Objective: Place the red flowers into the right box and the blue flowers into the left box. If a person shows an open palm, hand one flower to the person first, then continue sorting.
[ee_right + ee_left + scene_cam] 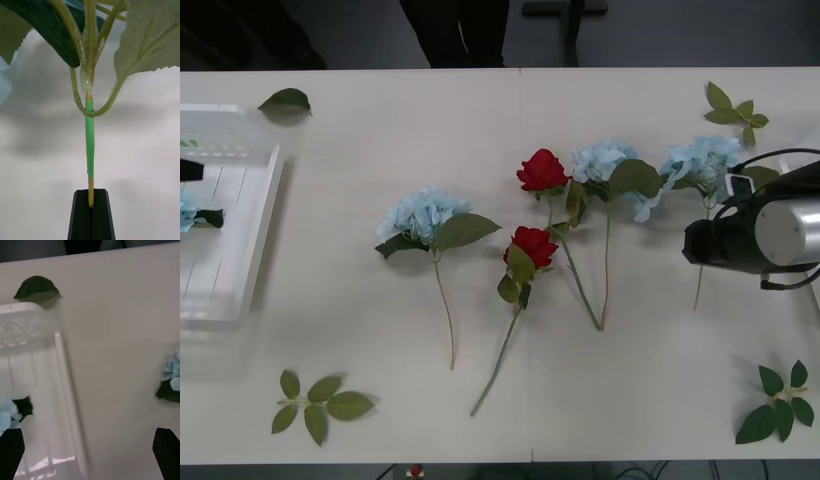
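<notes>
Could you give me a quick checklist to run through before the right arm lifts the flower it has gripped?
1. Right gripper shut on the stem: ok, the black fingers pinch it.
2. Held flower is a blue flower, the rightmost one: ok.
3. Grip position: not ok, it pinches only the stem's very tip and may slip.
4. Left box has room: ok, one blue flower lies in it.
5. Left gripper free: ok, open beside the left box's rim.
6. Open palm showing: ok, none visible.
</notes>
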Robot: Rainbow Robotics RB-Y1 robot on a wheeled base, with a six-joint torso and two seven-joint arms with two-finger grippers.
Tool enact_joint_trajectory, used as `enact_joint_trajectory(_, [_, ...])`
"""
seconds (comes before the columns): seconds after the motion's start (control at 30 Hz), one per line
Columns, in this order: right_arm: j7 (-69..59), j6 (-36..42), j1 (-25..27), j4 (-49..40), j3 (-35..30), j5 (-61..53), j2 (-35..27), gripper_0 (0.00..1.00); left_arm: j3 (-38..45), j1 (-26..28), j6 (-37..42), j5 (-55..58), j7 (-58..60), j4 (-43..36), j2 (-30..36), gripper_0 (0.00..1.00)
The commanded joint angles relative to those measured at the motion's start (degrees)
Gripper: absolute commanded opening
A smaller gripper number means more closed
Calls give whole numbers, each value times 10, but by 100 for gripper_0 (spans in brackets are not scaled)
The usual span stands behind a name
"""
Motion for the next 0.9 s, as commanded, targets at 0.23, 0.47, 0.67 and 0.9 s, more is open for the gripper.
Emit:
enact_joint_trajectory(0.23, [188, 89, 13, -130, -133, -119, 4, 0, -153, 1, -161, -47, 79, -68, -87, 100])
enact_joint_trajectory(0.47, [283, 84, 13, -140, -192, -308, 24, 0, -216, 5, -210, -90, 71, -84, -160, 100])
enact_joint_trajectory(0.67, [343, 67, 13, -141, -197, -465, 24, 0, -211, 10, -210, 71, -16, -90, -164, 100])
enact_joint_trajectory(0.9, [353, 35, 4, -140, -183, -604, 25, 0, -211, 47, -207, 294, -159, -90, -155, 100])
